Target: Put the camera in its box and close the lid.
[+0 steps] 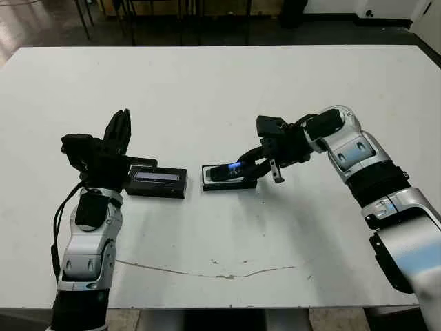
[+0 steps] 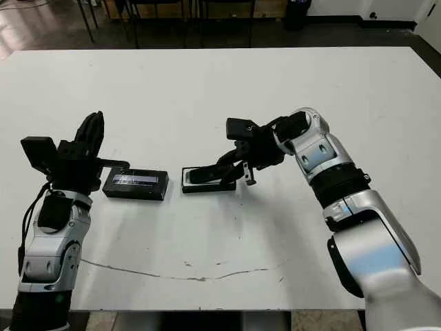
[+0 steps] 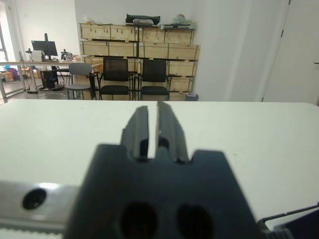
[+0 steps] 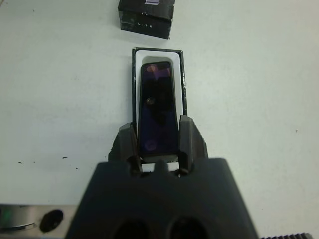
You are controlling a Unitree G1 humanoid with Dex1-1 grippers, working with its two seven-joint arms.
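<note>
The box [image 1: 242, 184], a shallow black tray with white lining, lies at the table's middle. Over it my right gripper [image 1: 249, 163] is shut on the camera [image 1: 229, 169], a slim black bar with a bluish glint. The right wrist view shows the camera [image 4: 157, 107] tilted into the box [image 4: 155, 51], its near end pinched between the fingers [image 4: 185, 134]. The lid [image 1: 157, 181], a black slab with a pale strip, rests flat just left of the box. My left gripper [image 1: 120, 123] points upward at the lid's left end, fingers [image 3: 169, 124] pressed together on nothing.
A thin dark crack [image 1: 207, 272] runs across the white table near the front edge. Chairs [image 3: 115, 79] and wooden shelves [image 3: 139, 45] stand beyond the far edge. Bare table spreads behind and to the right of the box.
</note>
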